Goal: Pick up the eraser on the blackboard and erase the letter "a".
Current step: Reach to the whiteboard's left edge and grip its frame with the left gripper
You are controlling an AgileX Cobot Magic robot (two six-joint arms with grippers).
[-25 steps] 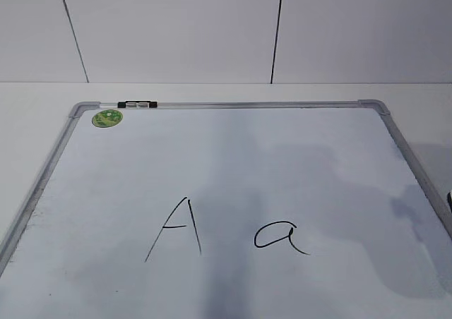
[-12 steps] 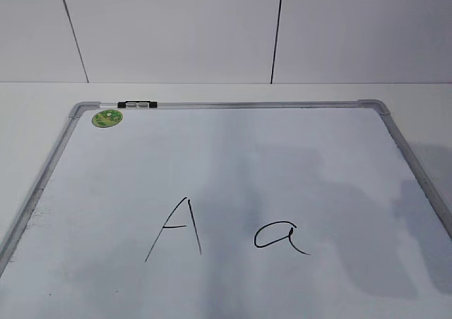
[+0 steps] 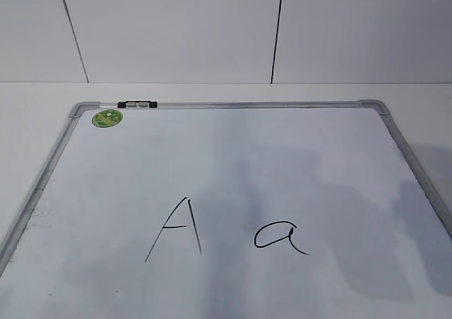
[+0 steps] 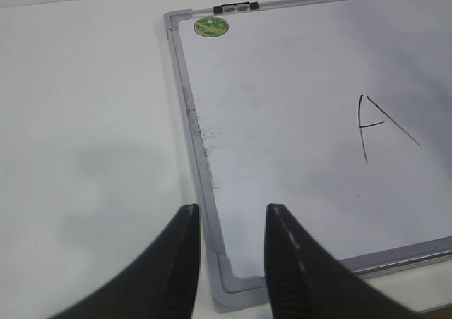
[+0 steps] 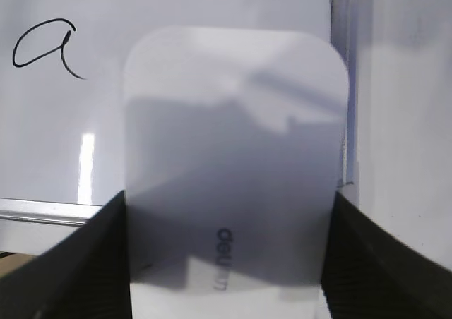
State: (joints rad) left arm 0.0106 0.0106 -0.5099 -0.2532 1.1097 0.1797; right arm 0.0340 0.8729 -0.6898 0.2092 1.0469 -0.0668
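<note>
A white desk (image 3: 42,97) stands against a pale panelled wall (image 3: 176,29) crossed by 2 dark seams, and on it lies the blackboard (image 3: 233,157), in fact a white dry-erase board framed in grey metal. A round green sticker (image 3: 106,118) sits in its far left corner, beside a small black-and-silver clip (image 3: 137,105) on the top rail. Written in thin black marker are a tall capital "A" (image 3: 175,229) and, to its right, the letter "a" (image 3: 280,236), both intact. In the right wrist view, the right pincer (image 5: 226,262) is clenched on the eraser (image 5: 233,157), its dark fingers (image 5: 85,262) pressed to either long side of the white block, whose grey lettering faces the camera; the eraser fills the view over the board's lower right area, with the lowercase letter up and to its left. The left pincer (image 4: 232,262) is released, its 2 black fingers (image 4: 173,269) parted and straddling the board's near left frame above the rounded corner. Neither pincer shows in the exterior view.
</note>
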